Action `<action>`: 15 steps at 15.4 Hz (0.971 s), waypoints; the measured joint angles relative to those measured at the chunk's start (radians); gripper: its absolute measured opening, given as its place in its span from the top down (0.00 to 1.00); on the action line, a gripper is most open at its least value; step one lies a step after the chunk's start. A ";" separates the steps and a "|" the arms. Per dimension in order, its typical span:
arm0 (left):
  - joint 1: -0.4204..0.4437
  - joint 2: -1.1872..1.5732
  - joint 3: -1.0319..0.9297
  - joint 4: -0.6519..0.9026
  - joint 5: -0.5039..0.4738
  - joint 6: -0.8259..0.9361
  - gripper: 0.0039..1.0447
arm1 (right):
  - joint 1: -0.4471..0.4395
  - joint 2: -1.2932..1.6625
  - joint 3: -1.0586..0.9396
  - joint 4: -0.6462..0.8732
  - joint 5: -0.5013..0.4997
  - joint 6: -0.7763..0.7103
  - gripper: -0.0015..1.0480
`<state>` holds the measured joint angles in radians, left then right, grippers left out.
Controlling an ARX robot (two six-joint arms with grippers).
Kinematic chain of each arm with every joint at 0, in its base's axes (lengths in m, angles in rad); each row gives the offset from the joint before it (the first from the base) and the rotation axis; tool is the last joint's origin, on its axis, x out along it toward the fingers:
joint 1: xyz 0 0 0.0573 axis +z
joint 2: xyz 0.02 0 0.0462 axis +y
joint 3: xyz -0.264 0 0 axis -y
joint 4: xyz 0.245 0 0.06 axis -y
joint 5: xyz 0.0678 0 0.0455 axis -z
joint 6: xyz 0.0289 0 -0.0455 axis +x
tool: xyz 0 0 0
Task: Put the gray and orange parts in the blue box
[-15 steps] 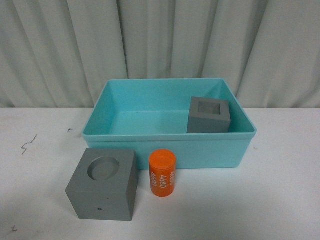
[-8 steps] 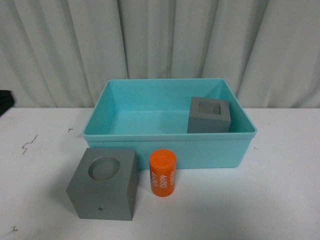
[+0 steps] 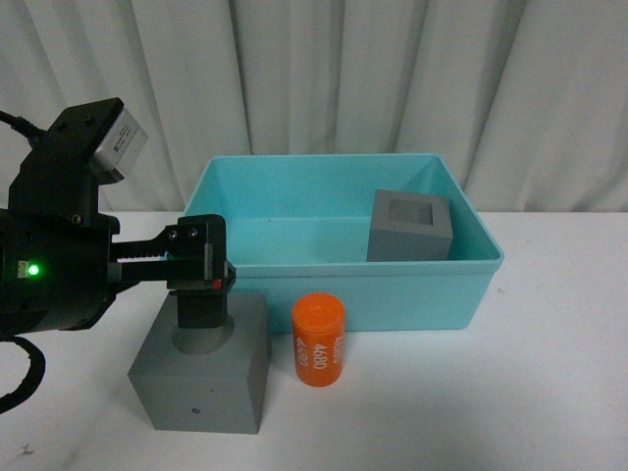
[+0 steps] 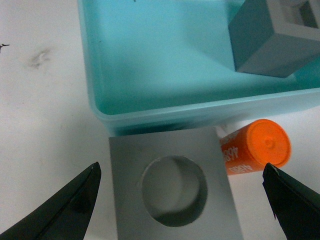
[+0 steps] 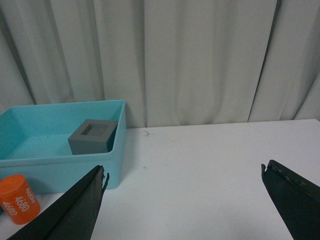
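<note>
The gray cube with a round recess [image 3: 204,378] sits on the white table in front of the turquoise box [image 3: 432,294]. My left gripper [image 3: 201,285] is open right above it; in the left wrist view the jaws straddle this cube [image 4: 172,187] with the left gripper [image 4: 182,192] over the recess. The orange cylinder marked 4680 [image 3: 320,340] stands beside the cube, also seen in the left wrist view [image 4: 255,152] and right wrist view [image 5: 17,198]. The gray cube with a square recess [image 3: 409,226] lies inside the box at its right. My right gripper [image 5: 182,197] is open and empty over bare table.
A pale curtain [image 3: 324,88] hangs behind the table. White tabletop [image 3: 559,373] spreads right of the box. Small dark marks [image 3: 56,283] lie on the table at the left.
My left arm has come into the front view from the left and now hangs open over the round-recess cube. The cubes, cylinder and box have not moved.
</note>
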<state>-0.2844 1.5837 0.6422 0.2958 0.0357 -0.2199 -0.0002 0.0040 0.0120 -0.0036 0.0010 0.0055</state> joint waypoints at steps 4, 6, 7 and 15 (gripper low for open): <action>0.046 0.061 0.058 -0.057 -0.017 0.073 0.06 | 0.000 0.000 0.000 0.000 0.000 0.000 0.06; 0.053 0.070 0.056 -0.060 -0.016 0.106 0.06 | 0.000 0.000 0.000 0.000 0.000 0.000 0.06; 0.056 0.070 0.055 -0.060 -0.009 0.115 0.06 | 0.000 0.000 0.000 0.000 0.000 0.000 0.06; 0.048 0.149 0.022 -0.021 -0.004 0.146 0.06 | 0.000 0.000 0.000 0.000 0.000 0.000 0.06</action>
<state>-0.2359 1.7329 0.6640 0.2745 0.0315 -0.0734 -0.0002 0.0040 0.0120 -0.0036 0.0010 0.0055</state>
